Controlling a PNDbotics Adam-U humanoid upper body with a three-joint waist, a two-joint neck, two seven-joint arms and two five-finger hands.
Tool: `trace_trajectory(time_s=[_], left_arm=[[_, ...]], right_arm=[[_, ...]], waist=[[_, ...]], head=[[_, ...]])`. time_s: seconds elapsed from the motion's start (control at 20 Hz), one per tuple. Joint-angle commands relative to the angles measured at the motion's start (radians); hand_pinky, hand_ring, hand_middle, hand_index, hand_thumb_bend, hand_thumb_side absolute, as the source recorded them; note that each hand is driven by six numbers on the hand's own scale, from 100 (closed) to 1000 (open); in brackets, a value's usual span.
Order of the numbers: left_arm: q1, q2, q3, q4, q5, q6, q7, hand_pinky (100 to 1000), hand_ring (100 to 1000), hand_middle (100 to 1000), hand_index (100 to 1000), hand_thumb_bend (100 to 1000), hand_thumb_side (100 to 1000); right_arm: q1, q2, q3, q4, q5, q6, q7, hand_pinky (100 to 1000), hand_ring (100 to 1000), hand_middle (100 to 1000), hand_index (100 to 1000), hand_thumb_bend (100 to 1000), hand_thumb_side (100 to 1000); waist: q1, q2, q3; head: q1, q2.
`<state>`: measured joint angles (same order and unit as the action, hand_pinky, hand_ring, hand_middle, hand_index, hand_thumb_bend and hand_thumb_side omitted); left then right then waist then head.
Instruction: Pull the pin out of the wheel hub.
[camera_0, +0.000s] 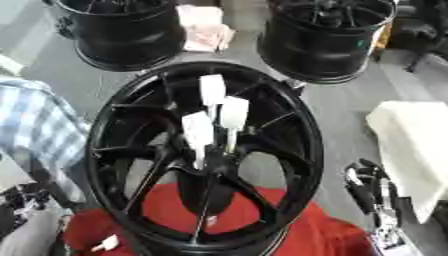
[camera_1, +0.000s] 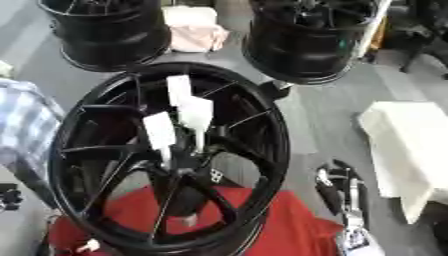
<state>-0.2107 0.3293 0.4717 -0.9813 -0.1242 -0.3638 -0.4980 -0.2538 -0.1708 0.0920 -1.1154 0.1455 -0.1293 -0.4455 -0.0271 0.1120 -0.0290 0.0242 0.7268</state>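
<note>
Three white pins, seemingly unlabelled, in wheel hub.

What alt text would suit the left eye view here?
A large black wheel hub fills the frame, with three white pins standing in its centre above a red cloth. The right robot hand rests open at lower right, touching nothing. Two more black wheels stand behind.
</note>
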Motion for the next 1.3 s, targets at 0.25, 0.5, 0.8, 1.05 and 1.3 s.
trace_trajectory(time_s=[0.25, 0.5, 0.8, 1.05, 1.3], left_arm=[[-0.008, 0.02, 0.0, -0.007, 0.003, 0.002, 0.002, 687, 673, 624, 738, 452, 506], [0.0, 0.023, 0.002, -0.008, 0.0, 0.004, 0.004, 687, 673, 624, 738, 452, 507], [0.004, 0.027, 0.001, -0.014, -0.007, 0.01, -0.001, 687, 674, 624, 738, 454, 507], [0.007, 0.028, -0.003, -0.016, -0.015, 0.014, -0.006, 687, 674, 624, 737, 454, 506], [0.007, 0.029, -0.004, -0.02, -0.019, 0.017, -0.011, 687, 674, 623, 737, 454, 507]], right_arm=[[-0.012, -0.07, -0.027, -0.087, -0.004, 0.023, -0.025, 716, 643, 644, 832, 100, 502], [-0.086, -0.203, -0.056, -0.221, 0.046, 0.09, -0.012, 725, 651, 654, 841, 100, 774], [-0.23, -0.42, 0.027, -0.43, 0.045, 0.177, 0.199, 743, 675, 680, 861, 100, 490], [-0.36, -0.534, 0.159, -0.541, -0.027, 0.23, 0.484, 763, 725, 734, 893, 119, 488], [-0.484, -0.569, 0.261, -0.574, -0.08, 0.266, 0.729, 788, 772, 785, 925, 178, 512]], waist=[[0.003, -0.014, 0.001], [-0.003, -0.021, -0.004], [-0.014, -0.033, 0.005], [-0.022, -0.041, 0.015], [-0.028, -0.043, 0.021]], head=[[0.006, -0.005], [0.004, -0.002], [0.004, 0.002], [0.007, 0.012], [0.006, 0.017]])
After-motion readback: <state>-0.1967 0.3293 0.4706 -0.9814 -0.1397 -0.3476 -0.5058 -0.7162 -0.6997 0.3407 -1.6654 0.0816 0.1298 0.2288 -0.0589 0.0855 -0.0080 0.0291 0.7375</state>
